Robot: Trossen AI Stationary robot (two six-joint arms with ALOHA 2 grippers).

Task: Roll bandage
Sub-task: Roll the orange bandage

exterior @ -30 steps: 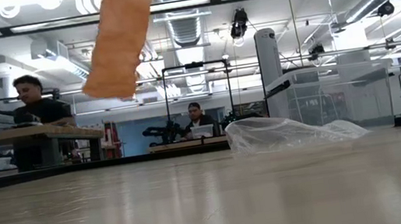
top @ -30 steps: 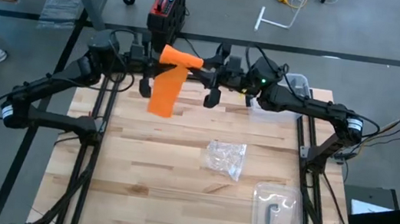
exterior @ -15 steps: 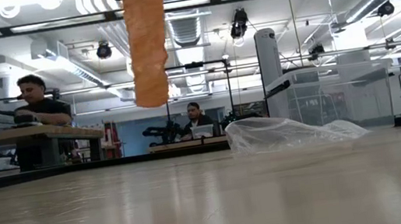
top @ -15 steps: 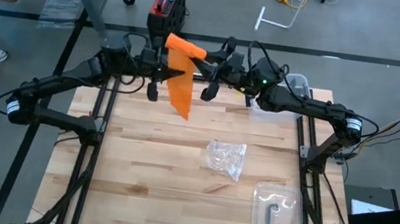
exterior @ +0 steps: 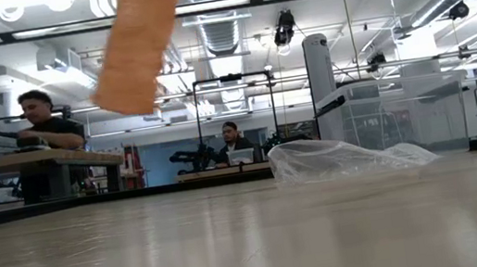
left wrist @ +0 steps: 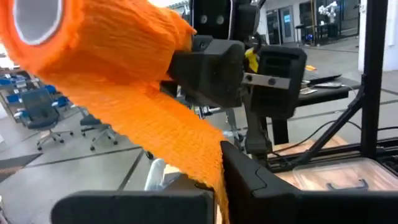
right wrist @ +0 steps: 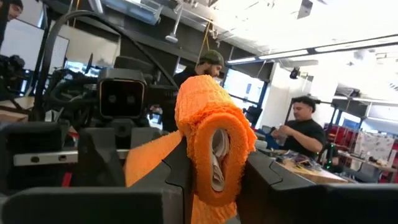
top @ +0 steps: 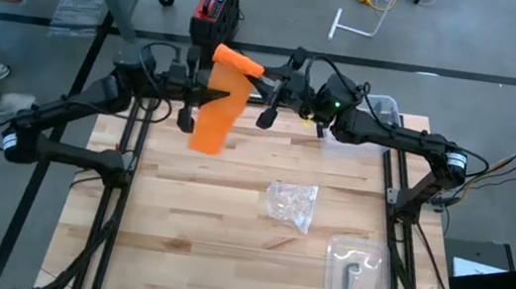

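Note:
The orange bandage is part roll (top: 237, 62), part loose strip (top: 212, 119), held high above the table's far edge between both arms. My right gripper (top: 259, 77) is shut on the roll (right wrist: 214, 134). My left gripper (top: 203, 92) is shut on the strip just below the roll (left wrist: 93, 56). The strip's free end (exterior: 137, 45) dangles well above the tabletop in the low view. My left gripper pinches the strip (left wrist: 208, 165) between its two fingers a short way below the roll, coming in level from the table's left. The rest of the strip hangs slack below the fingers, clear of the table. My right gripper pinches the roll's curved sides (right wrist: 186, 146) between its two fingers, coming from the table's right and slanting slightly upward. The roll's axis lies along the fingers, and its white core end (left wrist: 37, 18) sticks out toward my left arm. The roll is lifted clear.
A crumpled clear plastic wrapper (top: 291, 205) lies mid-table, also seen in the low view (exterior: 345, 158). A clear clamshell package (top: 356, 277) sits at the near right and a clear box (top: 378, 110) at the far right. People sit at desks beyond the table.
My left gripper swung toward the table's right, then back toward its left. The hanging strip turned slightly and swung right, then swung back. My right gripper swivelled a little sideways, turning the roll, without shifting place.

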